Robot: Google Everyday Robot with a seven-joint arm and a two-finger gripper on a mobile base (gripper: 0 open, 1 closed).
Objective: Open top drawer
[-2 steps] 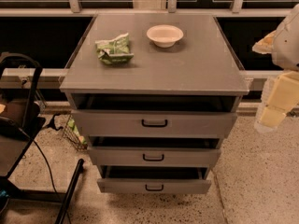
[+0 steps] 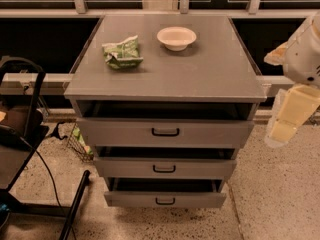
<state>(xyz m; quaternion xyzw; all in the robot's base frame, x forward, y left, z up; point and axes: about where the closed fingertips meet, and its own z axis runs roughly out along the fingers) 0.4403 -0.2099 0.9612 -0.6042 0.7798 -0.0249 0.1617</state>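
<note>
The top drawer [image 2: 165, 132] is the widest grey front panel of the cabinet, with a small black bar handle [image 2: 165, 132] at its centre. It stands slightly out from the cabinet, with a dark gap above it. Two narrower grey drawers, the middle drawer [image 2: 164, 168] and the bottom drawer [image 2: 165, 200], sit below, also slightly out. My gripper [image 2: 290, 116] hangs at the right edge of the view, beside the cabinet's right side and apart from it, well above the top drawer. It holds nothing that I can see.
On the grey cabinet top [image 2: 210, 69] lie a crumpled green chip bag [image 2: 122, 52] and a white bowl [image 2: 176, 37]. A black chair or cart frame [image 2: 20, 134] with cables stands at the left. A window rail [image 2: 160, 13] runs behind. Speckled floor [image 2: 280, 194] lies at the right.
</note>
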